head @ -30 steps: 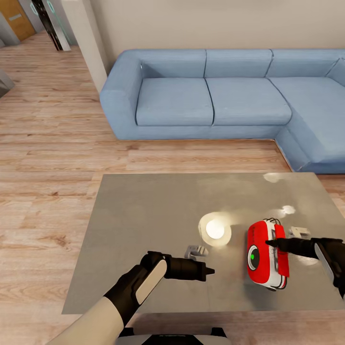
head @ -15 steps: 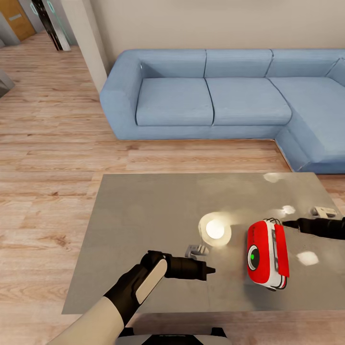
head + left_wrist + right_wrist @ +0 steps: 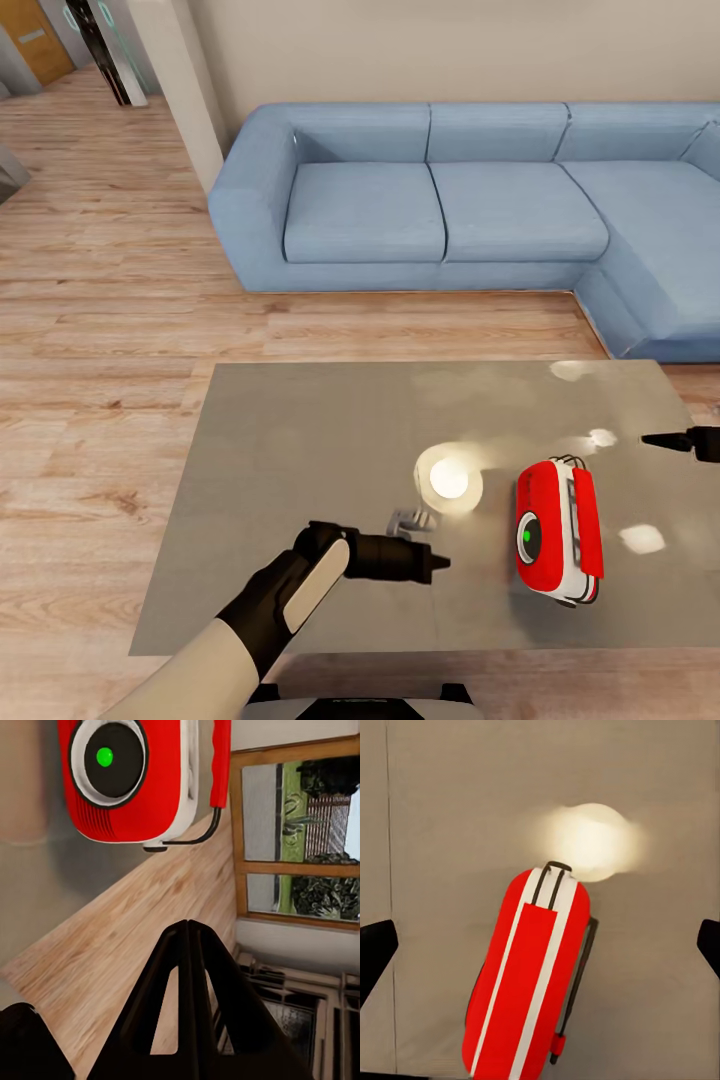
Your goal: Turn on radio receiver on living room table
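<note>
On the table (image 3: 300, 450), toward its right front, the radio (image 3: 556, 530) stands with its dial facing left and a green light showing on it, which suggests it is already on; the left end effector (image 3: 432, 567) hovers just beside it, fingers pressed together; the right end effector (image 3: 655, 439) hangs well clear, fingers spread wide apart in its wrist view.
</note>
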